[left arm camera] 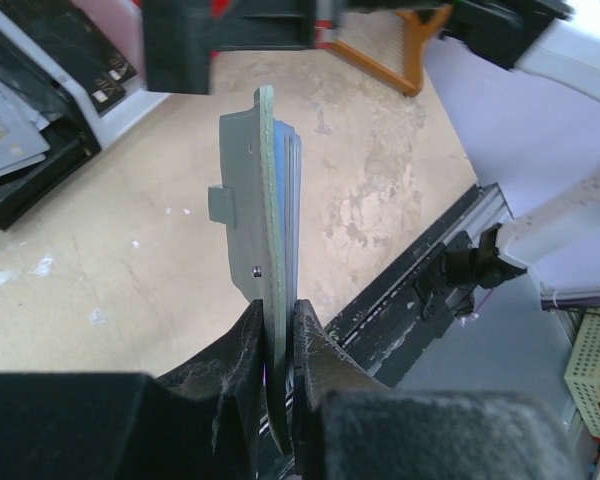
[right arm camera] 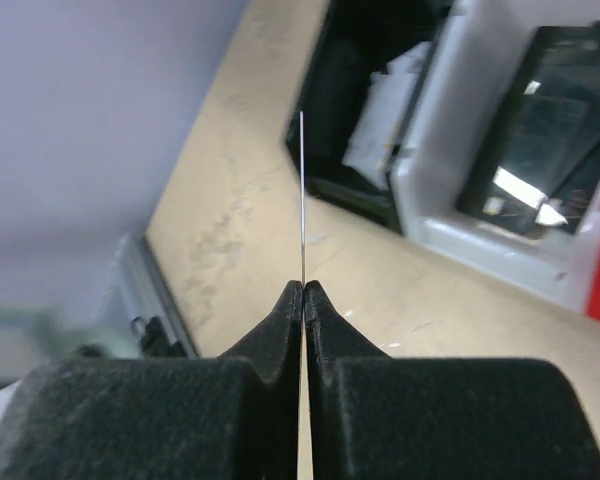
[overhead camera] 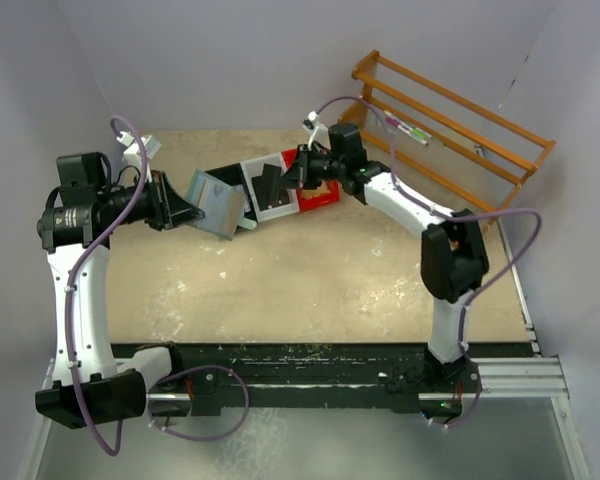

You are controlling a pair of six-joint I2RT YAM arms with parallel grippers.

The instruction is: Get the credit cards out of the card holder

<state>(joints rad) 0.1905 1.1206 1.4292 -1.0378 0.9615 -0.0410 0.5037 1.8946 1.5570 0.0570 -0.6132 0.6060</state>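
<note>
left gripper (left arm camera: 278, 318), lower centre, clamped on the upright pale mint-green folding card holder (left arm camera: 248, 190). right gripper (right arm camera: 303, 292), lower centre, pinching a thin flat credit card (right arm camera: 302, 190) edge-on.

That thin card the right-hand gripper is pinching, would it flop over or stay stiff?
Probably stiff: the card shows as a dead-straight line standing out of the right gripper, with no sag. Likely very light, since edge-on it is hair-thin. It may slip if tugged, as only one end is pinched.
</note>
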